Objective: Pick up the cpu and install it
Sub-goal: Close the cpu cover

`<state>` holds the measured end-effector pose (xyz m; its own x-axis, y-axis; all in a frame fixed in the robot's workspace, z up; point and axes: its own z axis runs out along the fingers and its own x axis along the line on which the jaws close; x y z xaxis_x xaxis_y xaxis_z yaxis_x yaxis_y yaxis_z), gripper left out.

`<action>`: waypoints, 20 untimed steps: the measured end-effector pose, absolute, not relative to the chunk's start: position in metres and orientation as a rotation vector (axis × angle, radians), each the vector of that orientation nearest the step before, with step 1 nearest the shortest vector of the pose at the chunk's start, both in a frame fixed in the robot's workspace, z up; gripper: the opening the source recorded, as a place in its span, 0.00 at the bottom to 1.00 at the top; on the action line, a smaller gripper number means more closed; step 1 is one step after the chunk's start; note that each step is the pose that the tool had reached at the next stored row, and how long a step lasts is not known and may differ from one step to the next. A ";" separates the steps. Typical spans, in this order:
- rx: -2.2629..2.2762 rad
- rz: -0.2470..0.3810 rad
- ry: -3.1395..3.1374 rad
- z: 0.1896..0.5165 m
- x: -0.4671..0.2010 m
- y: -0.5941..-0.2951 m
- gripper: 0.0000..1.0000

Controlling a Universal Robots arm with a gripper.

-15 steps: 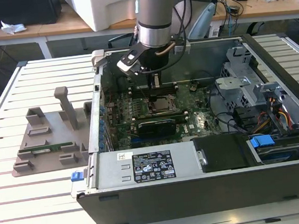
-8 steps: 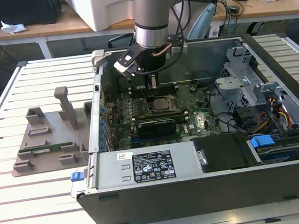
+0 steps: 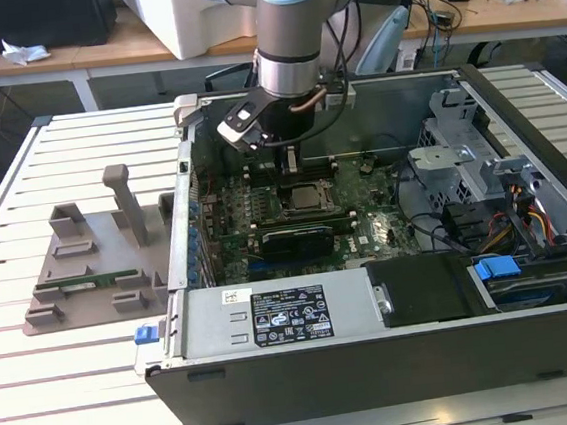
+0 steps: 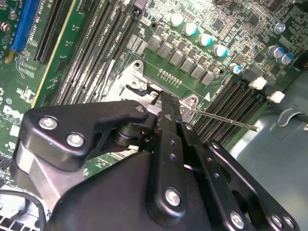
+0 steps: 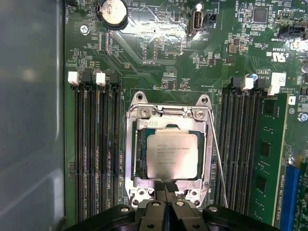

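Looking past your claw (image 5: 166, 186), clenched empty, you find the cpu (image 5: 172, 156) seated flat in the socket (image 5: 129, 144) just beyond it.

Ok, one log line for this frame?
cpu: lying in socket | claw: shut, holding nothing, tips at socket edge

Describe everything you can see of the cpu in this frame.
The cpu is a flat square chip with a dull silver metal top bearing faint print. It lies level inside the metal-framed socket on the green motherboard, between banks of memory slots. The gripper, shut, stands at one edge of it; whether it touches the chip cannot be told.
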<state>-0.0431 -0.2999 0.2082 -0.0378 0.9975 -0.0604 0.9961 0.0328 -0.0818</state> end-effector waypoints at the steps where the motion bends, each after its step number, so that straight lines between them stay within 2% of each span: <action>1: -2.169 0.157 -2.248 0.208 -0.043 -0.300 0.11; 20: -2.144 0.164 -2.251 0.212 -0.011 -0.302 0.11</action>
